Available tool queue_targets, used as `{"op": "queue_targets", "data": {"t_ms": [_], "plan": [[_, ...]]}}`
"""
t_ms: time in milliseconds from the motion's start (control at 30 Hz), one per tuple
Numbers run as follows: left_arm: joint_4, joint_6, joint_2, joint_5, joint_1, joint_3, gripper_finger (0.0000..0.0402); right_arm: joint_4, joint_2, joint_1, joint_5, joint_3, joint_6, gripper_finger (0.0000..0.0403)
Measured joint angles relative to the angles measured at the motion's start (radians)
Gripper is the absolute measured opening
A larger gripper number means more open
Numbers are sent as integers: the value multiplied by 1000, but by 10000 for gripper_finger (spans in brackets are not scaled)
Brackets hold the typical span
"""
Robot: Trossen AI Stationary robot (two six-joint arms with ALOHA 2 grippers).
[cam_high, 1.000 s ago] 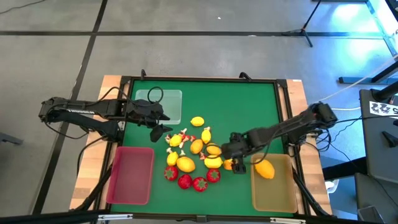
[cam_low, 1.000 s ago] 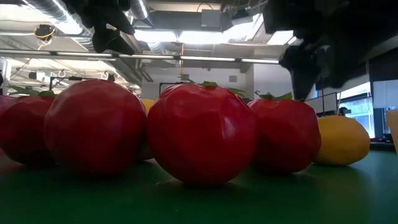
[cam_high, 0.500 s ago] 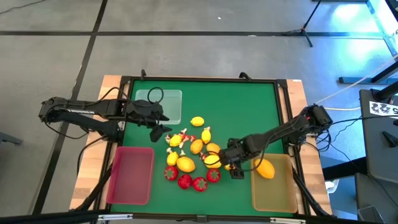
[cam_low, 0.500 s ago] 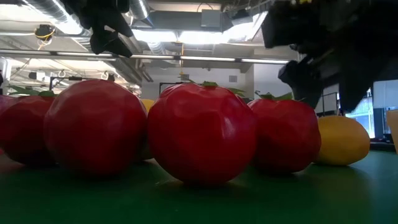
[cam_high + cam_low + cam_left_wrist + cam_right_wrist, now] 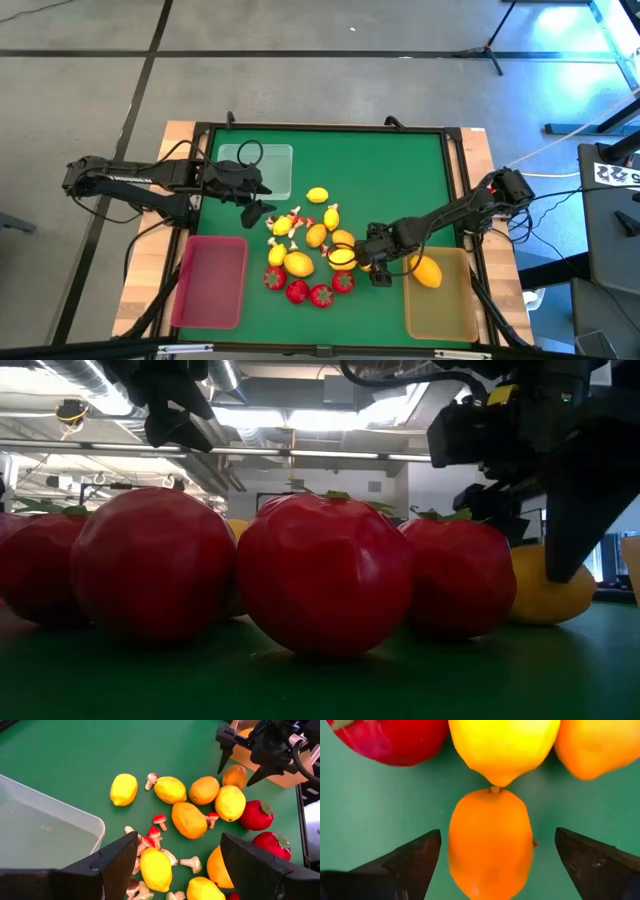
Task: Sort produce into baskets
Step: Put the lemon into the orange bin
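Observation:
The produce lies in a pile (image 5: pixel 310 250) at the middle of the green mat: yellow lemons, red strawberries (image 5: pixel 320 295) and tiny white-and-red bits. My right gripper (image 5: pixel 497 832) points down, open, at the pile's right edge. Its two fingers stand on either side of an orange fruit (image 5: pixel 490 842) that lies on the mat, with a gap on each side. In the left wrist view the same gripper (image 5: pixel 242 767) hangs over that fruit (image 5: pixel 234 775). My left gripper (image 5: pixel 255 211) waits open above the pile's left side, near the clear basket (image 5: pixel 275 170).
A red basket (image 5: pixel 210 282) lies at the near left. At the near right is a tan basket (image 5: pixel 440 305) holding one yellow-orange fruit (image 5: pixel 425 271). A lemon (image 5: pixel 502 745) and a strawberry (image 5: pixel 390 740) lie close beyond the orange fruit. Bare green mat spreads across the far half.
My right gripper has come down toward the orange fruit at the pile's right edge and shifted slightly toward the table's near edge. It has stayed open. The produce has not moved.

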Motion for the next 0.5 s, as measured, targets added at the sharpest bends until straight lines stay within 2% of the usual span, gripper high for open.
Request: {"op": "queue_targets", "data": {"t_ms": [300, 500], "plan": [[4, -2, 0, 0, 0, 0, 279, 44, 96, 1, -13, 3, -1, 385], [3, -3, 0, 0, 0, 0, 279, 39, 100, 3, 44, 5, 10, 368]]}}
